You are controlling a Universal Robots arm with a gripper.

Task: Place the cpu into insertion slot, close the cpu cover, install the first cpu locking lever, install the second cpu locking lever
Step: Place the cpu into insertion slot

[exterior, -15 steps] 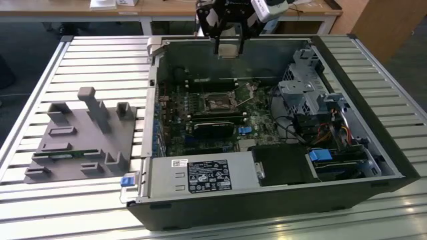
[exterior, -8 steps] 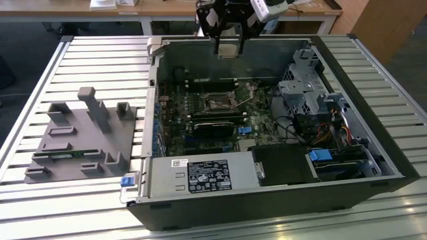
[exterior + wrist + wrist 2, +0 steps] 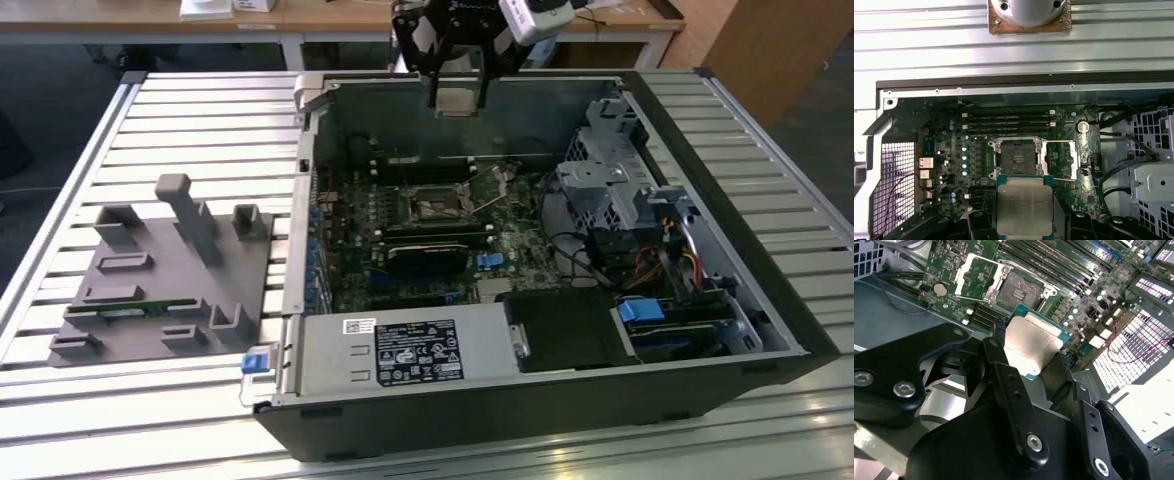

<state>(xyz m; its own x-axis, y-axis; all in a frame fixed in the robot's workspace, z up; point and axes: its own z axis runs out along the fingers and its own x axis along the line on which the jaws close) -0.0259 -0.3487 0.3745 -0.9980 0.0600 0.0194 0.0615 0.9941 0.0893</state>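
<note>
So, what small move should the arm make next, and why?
Probably lower the cpu toward the insertion slot: the fingers grip it in the air, the slot lies open and empty, and the cpu cover is swung aside.

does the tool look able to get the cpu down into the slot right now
Likely yes: the cover is flipped aside, the slot lies bare, and nothing stands between it and the cpu in the tool.

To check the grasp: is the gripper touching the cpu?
Touching. In the second wrist view the gripper clamps the cpu by two opposite edges, its fingers pressed against them.
</note>
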